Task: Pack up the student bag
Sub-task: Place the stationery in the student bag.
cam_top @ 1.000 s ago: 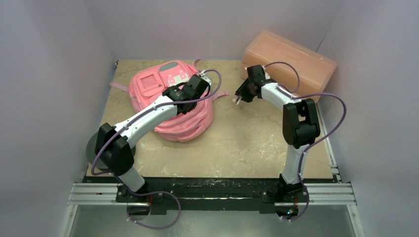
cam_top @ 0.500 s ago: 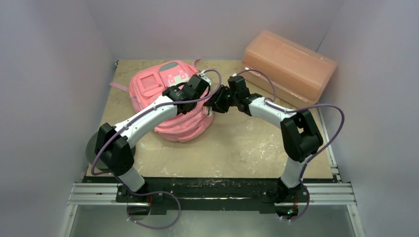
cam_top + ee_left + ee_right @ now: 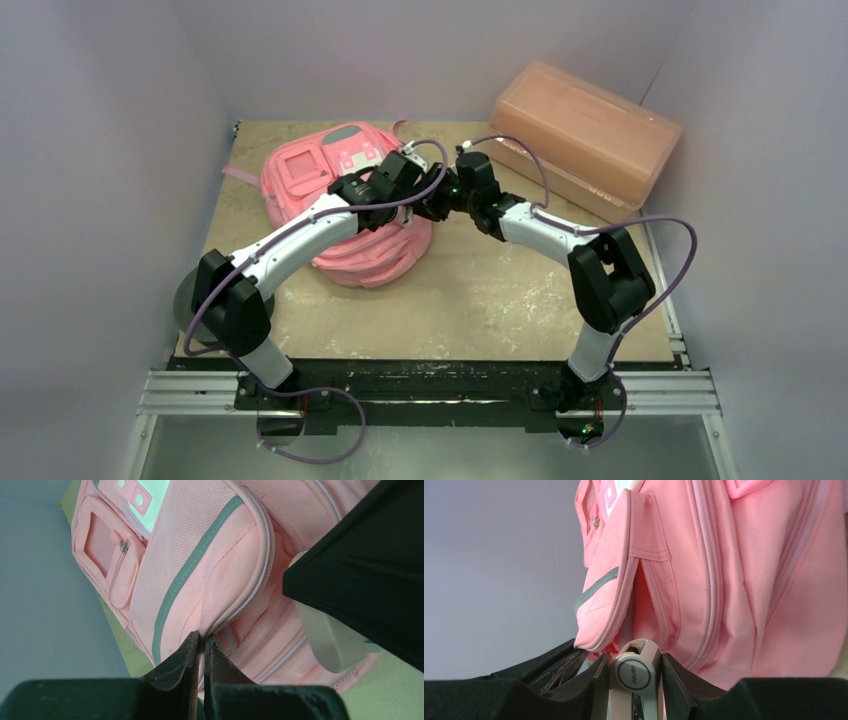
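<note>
The pink student bag (image 3: 320,180) lies at the back left of the table. My left gripper (image 3: 202,637) is shut on the zipper edge of the bag's (image 3: 210,555) front flap and holds it lifted, so a gap shows under it. My right gripper (image 3: 635,662) is shut on a beige stapler-like tool (image 3: 634,676) with a round grey end. The tool's tip is at the mouth of that gap in the bag (image 3: 734,580). In the top view both grippers meet at the bag's right side, left (image 3: 415,182) next to right (image 3: 437,200).
A rigid translucent orange-pink box (image 3: 585,130) stands at the back right against the wall. Purple-grey walls close in the table on three sides. A grey disc (image 3: 185,300) lies at the table's left edge beside the left arm.
My right arm has swung left from in front of the orange box to the bag's lifted flap, carrying the tool. The left gripper has kept its hold and place.
</note>
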You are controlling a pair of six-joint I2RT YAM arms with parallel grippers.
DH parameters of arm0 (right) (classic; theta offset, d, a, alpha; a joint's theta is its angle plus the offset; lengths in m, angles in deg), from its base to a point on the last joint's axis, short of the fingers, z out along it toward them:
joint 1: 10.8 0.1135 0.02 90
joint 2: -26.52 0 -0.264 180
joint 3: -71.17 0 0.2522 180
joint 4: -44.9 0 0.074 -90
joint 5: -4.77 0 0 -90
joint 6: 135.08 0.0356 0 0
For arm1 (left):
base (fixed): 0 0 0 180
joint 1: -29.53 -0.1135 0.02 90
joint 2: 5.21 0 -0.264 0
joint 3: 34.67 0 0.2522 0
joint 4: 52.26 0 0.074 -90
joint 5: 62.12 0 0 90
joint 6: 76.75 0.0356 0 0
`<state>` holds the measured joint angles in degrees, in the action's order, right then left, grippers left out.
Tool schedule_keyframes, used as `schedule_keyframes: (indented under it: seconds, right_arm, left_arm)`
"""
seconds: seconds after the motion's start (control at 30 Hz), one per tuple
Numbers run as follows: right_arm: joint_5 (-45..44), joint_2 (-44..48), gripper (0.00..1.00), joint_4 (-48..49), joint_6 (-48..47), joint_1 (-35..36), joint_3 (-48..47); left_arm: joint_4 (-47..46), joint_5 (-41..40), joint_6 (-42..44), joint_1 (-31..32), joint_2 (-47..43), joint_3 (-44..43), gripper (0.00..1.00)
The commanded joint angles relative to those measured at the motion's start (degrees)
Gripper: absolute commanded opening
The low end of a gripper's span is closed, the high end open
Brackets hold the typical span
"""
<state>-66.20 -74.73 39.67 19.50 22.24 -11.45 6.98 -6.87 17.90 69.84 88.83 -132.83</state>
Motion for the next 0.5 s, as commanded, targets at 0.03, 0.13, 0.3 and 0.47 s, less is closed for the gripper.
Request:
schedule_keyframes:
  seconds: [0.03, 0.13, 0.3, 0.47]
  right_arm:
    - [-1.0, -4.1, 0.15, 5.9, 2.9, 2.7, -4.6]
    - [-1.3, -5.7, 0.15, 11.3, 6.6, 3.8, -3.0]
    - [-4.1, -7.3, 0.17, 21.3, 11.9, 5.0, 0.4]
    - [-7.9, -9.6, 0.19, 25.6, 14.4, 5.6, -0.2]
  left_arm:
    - [-1.7, -2.7, -1.8, 0.7, -4.5, -1.6, 0.0]
    - [-1.7, -3.2, -1.6, 0.7, -4.5, -1.5, 0.0]
    - [-1.8, -2.9, -1.6, 0.7, -4.8, -1.5, 0.0]
    - [-1.8, -2.6, -1.4, 0.8, -4.7, -1.5, 0.0]
